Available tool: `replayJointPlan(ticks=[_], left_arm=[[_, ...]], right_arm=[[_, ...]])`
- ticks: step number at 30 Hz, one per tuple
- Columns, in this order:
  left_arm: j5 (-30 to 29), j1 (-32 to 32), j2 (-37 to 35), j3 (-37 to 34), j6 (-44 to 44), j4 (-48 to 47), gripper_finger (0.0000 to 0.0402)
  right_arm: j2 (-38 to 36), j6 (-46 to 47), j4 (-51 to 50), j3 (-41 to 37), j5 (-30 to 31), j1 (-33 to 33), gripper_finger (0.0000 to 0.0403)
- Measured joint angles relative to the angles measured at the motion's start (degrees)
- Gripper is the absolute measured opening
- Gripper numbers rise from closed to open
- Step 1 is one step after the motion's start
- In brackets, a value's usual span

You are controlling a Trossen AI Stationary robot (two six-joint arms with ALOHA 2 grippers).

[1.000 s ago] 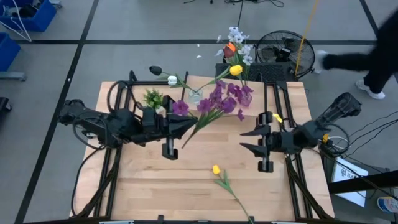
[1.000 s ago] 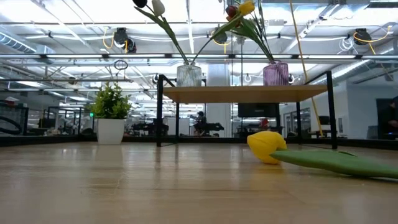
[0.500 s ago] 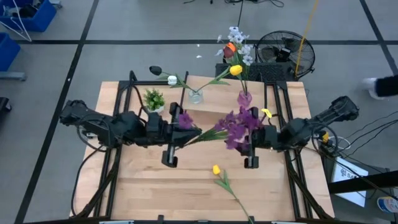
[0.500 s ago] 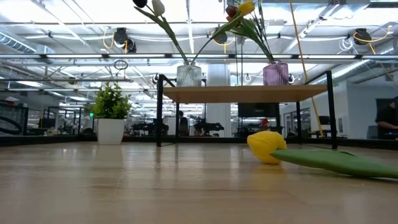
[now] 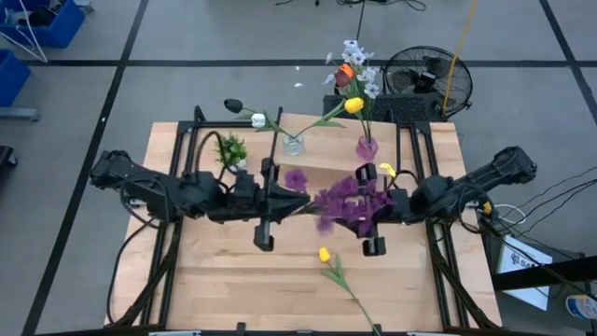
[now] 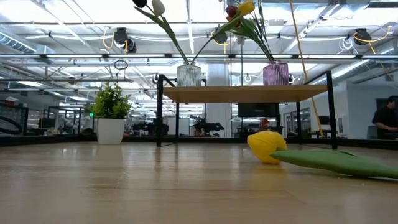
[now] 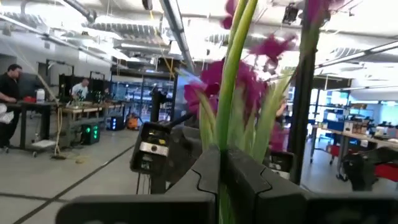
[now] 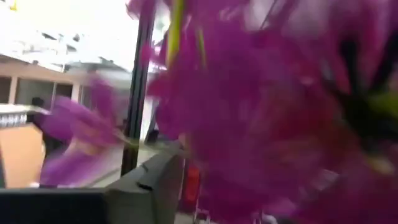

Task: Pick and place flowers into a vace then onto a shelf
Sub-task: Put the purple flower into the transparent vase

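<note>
A bunch of purple flowers (image 5: 347, 198) on green stems is held level above the middle of the table by my left gripper (image 5: 295, 202), which is shut on the stems. The heads point toward the table's right and fill the right wrist view (image 8: 267, 112). My right gripper (image 5: 369, 213) stands among those heads. One finger (image 8: 149, 183) shows off to the side of the view's middle, and blooms hide the other. The shelf (image 6: 242, 93) carries a clear vase (image 5: 293, 145) and a purple vase (image 5: 367, 147), each with flowers in it. A yellow tulip (image 5: 325, 254) lies on the table. My left gripper (image 7: 221, 168) pinches the purple bunch by its green stems (image 7: 227, 112), near their cut ends. It comes level from the table's left, with the fingers lying along the stems. The bunch is lifted clear and sticks out level toward the right arm. My right gripper is among the purple heads; whether its fingers touch them I cannot tell.
A small potted plant (image 5: 230, 149) stands on the table by the shelf's left legs. The yellow tulip's stem (image 5: 353, 291) runs toward the near edge. A fan (image 5: 424, 79) is beyond the far edge.
My left gripper has carried the purple bunch toward the table's right. The bunch has swung from slanting toward the far right to lying level, pointing right. My right gripper has moved left toward it, and the heads now sit at its fingers. A person has walked past on the far right.
</note>
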Motion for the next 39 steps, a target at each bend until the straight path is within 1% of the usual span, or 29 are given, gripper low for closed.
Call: replayJointPlan(ticks=[3,8,10,13,18,23,27,30,33,35,39], left_arm=[[0.10,0.14,0.11,-0.02,-0.58,-0.44,0.0017],[0.46,0.02,0.06,-0.02,-0.58,-4.11,0.0010],[0.42,0.05,0.09,-0.02,-0.36,-5.49,0.0019],[0.20,0.07,0.09,-0.02,0.06,-7.14,0.0045],[0.20,0.10,0.09,-0.02,4.63,-7.37,0.0093],[0.45,-0.07,-0.22,-0.02,4.14,-7.63,0.0140],[1.73,-0.89,-0.33,-0.02,3.40,-7.83,0.0168],[1.73,-1.53,-0.31,-0.02,2.71,-7.93,0.0179],[1.42,-1.97,-0.31,-0.02,2.63,-7.87,0.0181],[0.22,-2.03,-0.31,-0.02,2.71,-7.58,0.0181],[-0.42,-0.91,-0.31,-0.02,2.59,-4.31,0.0182]], right_arm=[[0.07,3.60,-1.62,-0.07,0.10,-0.85,0.0132],[0.00,5.54,-1.66,-0.07,-0.09,-1.77,0.0027],[0.02,5.31,-1.73,-0.07,-0.07,-1.75,0.0009],[0.02,6.10,-1.64,-0.07,-0.07,-1.76,0.0010],[0.00,6.95,-2.23,-0.07,-0.11,-1.27,0.0004],[-0.04,6.89,-2.46,-0.07,-0.10,-0.63,0.0002],[-1.05,6.76,-2.66,-0.07,0.25,-0.48,0.0002],[-2.59,6.24,-3.13,-0.07,0.26,-0.41,0.0001],[-4.28,6.08,-4.79,-0.07,0.28,0.10,0.0001],[-4.98,6.08,-5.70,-0.07,0.24,0.35,0.0001],[-4.86,6.86,-6.08,-0.07,0.04,0.59,0.0001]])
